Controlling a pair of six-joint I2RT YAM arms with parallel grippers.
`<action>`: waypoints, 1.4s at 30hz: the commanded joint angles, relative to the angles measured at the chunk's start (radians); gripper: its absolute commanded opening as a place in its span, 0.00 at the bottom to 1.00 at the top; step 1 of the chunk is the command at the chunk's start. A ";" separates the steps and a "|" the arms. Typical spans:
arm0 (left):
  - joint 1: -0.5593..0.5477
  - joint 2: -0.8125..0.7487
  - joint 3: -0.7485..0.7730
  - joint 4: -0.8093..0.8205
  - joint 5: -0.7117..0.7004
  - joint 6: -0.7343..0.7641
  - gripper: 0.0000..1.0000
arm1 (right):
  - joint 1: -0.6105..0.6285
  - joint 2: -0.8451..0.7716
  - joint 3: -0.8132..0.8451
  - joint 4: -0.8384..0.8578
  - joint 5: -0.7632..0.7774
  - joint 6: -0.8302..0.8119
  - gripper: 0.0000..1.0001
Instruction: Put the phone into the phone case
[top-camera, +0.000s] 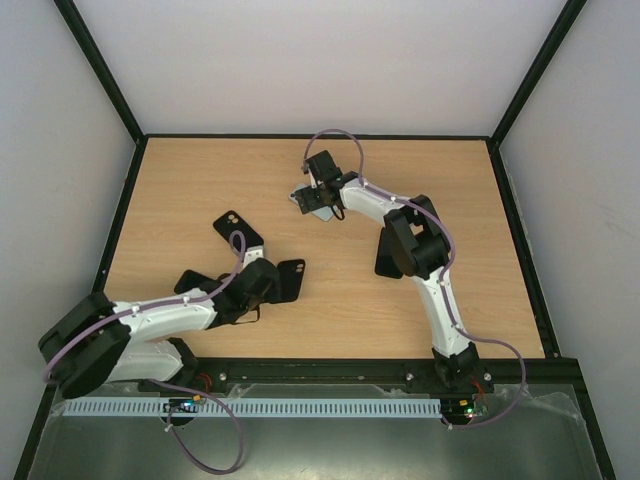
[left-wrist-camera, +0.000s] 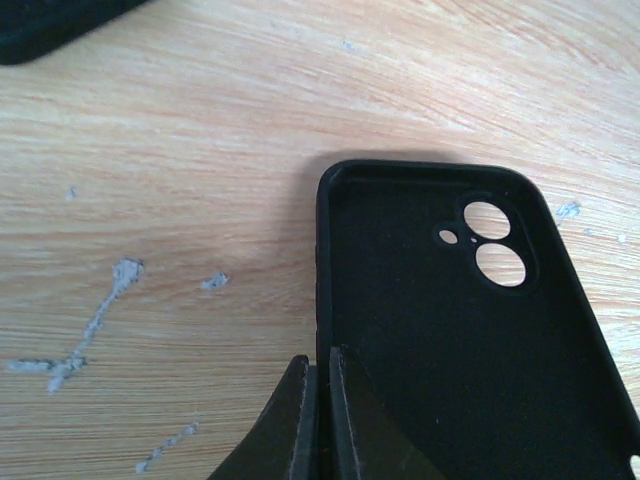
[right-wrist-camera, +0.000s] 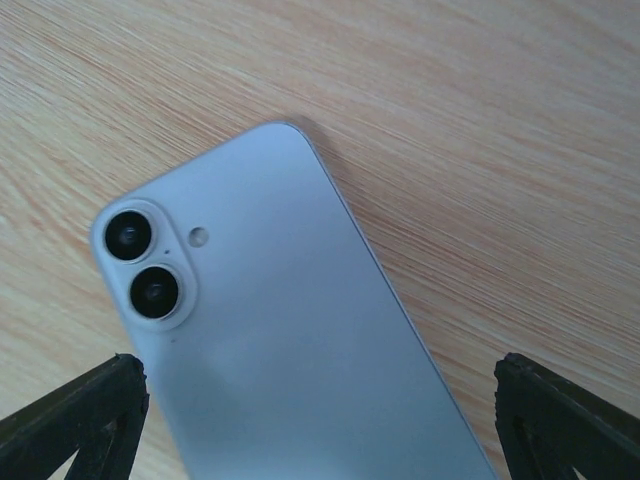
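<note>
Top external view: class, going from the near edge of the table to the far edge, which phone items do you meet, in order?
gripped case → loose case → phone

The top camera looks steeply down from high beyond the 6 o'clock edge, covering the whole bench. Both wrist cameras face down, close: the left on the phone case, at 7 o'clock of centre in the overhead view; the right on the phone, at 11 o'clock.

Phone back-up between spread pincer
</note>
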 joint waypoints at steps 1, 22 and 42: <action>-0.026 0.048 0.005 0.061 -0.020 -0.055 0.03 | -0.009 0.047 0.066 -0.085 -0.022 -0.028 0.92; -0.069 -0.030 -0.042 0.091 -0.010 -0.178 0.39 | -0.003 -0.002 -0.058 -0.154 -0.100 -0.029 0.83; 0.218 -0.340 -0.116 -0.023 0.106 -0.037 0.80 | 0.084 -0.086 -0.172 -0.220 -0.045 -0.072 0.92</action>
